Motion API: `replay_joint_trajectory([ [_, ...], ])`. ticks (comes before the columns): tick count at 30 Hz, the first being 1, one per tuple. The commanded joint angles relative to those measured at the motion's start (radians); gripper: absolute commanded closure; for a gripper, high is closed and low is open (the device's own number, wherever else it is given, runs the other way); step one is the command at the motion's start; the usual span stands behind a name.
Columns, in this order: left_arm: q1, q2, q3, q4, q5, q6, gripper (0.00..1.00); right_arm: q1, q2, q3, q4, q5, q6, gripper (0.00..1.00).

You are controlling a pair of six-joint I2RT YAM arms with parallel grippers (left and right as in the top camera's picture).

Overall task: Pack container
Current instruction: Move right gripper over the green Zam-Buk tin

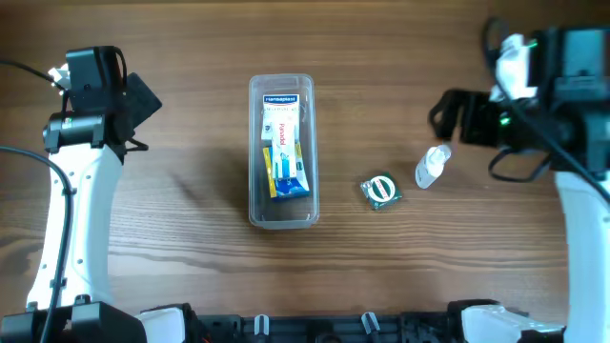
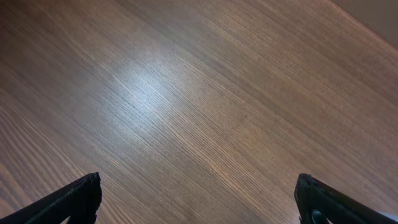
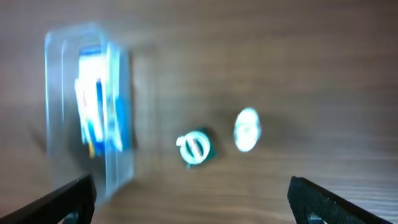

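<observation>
The container (image 1: 255, 181) is a clear long tub in the middle of the table. A white box with red print (image 1: 281, 119) and a blue box (image 1: 286, 171) lie inside it. The blurred right wrist view shows the container (image 3: 121, 168) at the left. My left gripper (image 1: 143, 100) hangs far left of the tub, and its wrist view shows only bare wood between the wide-open fingers (image 2: 74, 199). My right gripper (image 1: 446, 112) is at the right rear. It stands open (image 3: 193, 199) with nothing between its fingers.
A small green and white round pack (image 1: 382, 190) lies on the wood right of the tub, and a small white bottle (image 1: 432, 167) lies just beyond it. Both show in the right wrist view, the pack (image 3: 194, 148) and the bottle (image 3: 247, 129).
</observation>
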Motion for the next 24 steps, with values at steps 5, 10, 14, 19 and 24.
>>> replay_joint_trajectory([
  [5,0.005,-0.008,0.015,-0.001,-0.009,-0.002,0.0,0.204,0.037,-0.264,0.097,0.014,0.014,0.0],
  [10,0.005,-0.008,0.015,-0.001,-0.009,-0.002,0.0,0.29,0.073,-0.426,0.217,0.133,0.066,0.0],
  [14,0.005,-0.008,0.015,-0.001,-0.009,-0.002,0.0,0.299,0.117,-0.499,0.315,0.15,0.053,0.0],
  [19,0.005,-0.008,0.015,-0.001,-0.009,-0.002,0.0,0.299,0.171,-0.55,0.426,0.151,0.023,0.0],
  [24,0.005,-0.008,0.015,-0.001,-0.009,-0.002,0.0,0.299,0.255,-0.569,0.47,0.141,0.024,0.0],
])
